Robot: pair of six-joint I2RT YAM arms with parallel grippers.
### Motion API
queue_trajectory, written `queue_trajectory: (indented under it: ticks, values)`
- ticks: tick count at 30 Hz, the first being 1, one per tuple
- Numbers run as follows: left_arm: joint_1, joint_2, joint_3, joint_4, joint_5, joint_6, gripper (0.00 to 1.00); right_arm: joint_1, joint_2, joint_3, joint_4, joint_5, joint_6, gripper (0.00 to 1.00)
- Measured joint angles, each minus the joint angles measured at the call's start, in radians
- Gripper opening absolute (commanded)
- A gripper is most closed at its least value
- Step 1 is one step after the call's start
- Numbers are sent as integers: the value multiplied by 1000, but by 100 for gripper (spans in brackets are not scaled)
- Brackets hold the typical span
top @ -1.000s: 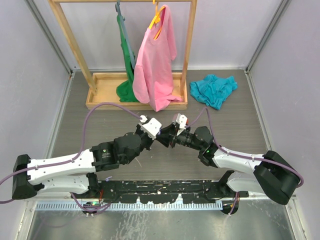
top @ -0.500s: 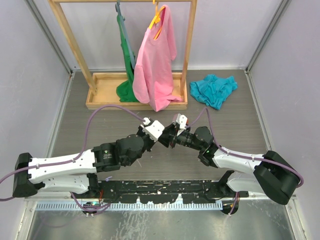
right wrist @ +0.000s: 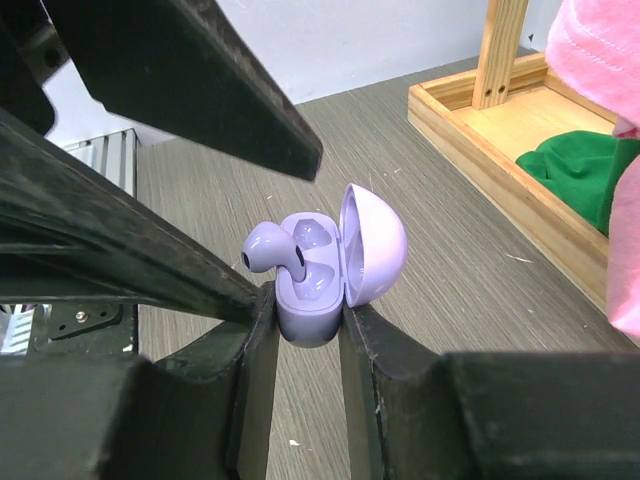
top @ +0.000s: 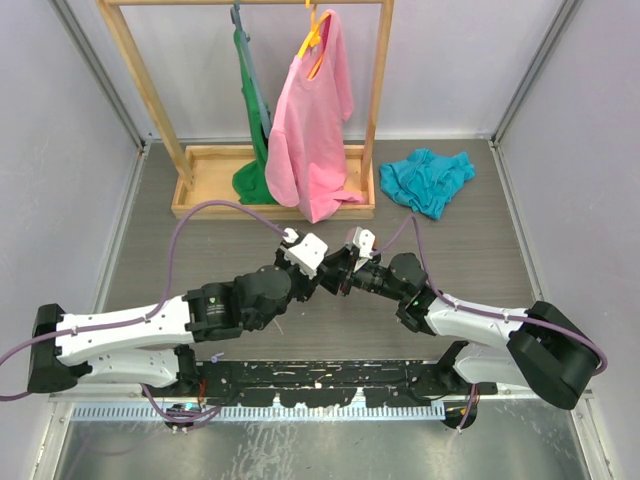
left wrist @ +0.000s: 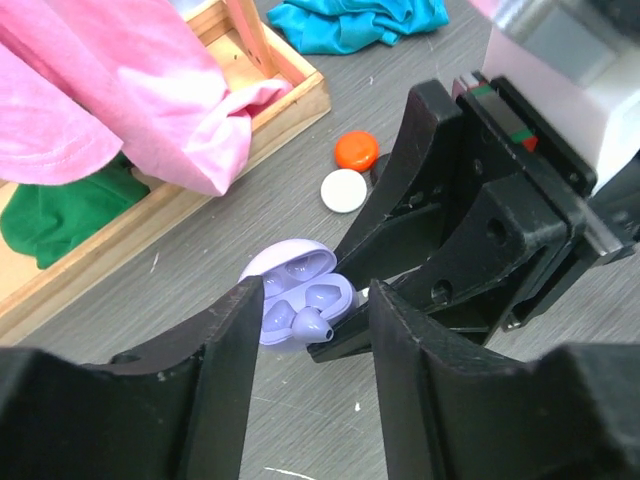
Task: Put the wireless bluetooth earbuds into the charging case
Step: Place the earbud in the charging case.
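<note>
My right gripper (right wrist: 307,305) is shut on the lilac charging case (right wrist: 305,300), held above the table with its lid (right wrist: 375,245) open. One lilac earbud (right wrist: 270,248) stands in the case with its stem in a slot and its head sticking out. In the left wrist view the case (left wrist: 290,290) and the earbud (left wrist: 312,322) lie just beyond my open, empty left gripper (left wrist: 315,292). Its fingers (right wrist: 200,80) flank the earbud without touching it. In the top view both grippers, the left (top: 320,264) and the right (top: 338,272), meet at mid-table and hide the case.
An orange round case (left wrist: 355,150) and a white one (left wrist: 344,190) lie on the table behind the grippers. The wooden rack's tray (top: 205,165) holds a pink shirt (top: 310,130) and a green garment (top: 250,110). A teal cloth (top: 428,178) lies at the back right.
My left gripper has shifted slightly, a little right and then back up, staying close by the right gripper. The right arm has not moved.
</note>
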Motion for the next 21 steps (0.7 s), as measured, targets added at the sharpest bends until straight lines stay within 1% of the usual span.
queue_trajectory:
  ticks: [8, 11, 21]
  values:
    - [-4, -74, 90, -103, -23, -131, 59, 0, 0, 0, 0, 11, 3, 1]
    - [-4, -84, 126, -132, -36, -170, 61, 0, 0, 0, 1, 15, 3, 1]
    - [-4, -15, 157, -266, -51, -272, 64, 0, 0, 0, 0, 19, 3, 1]
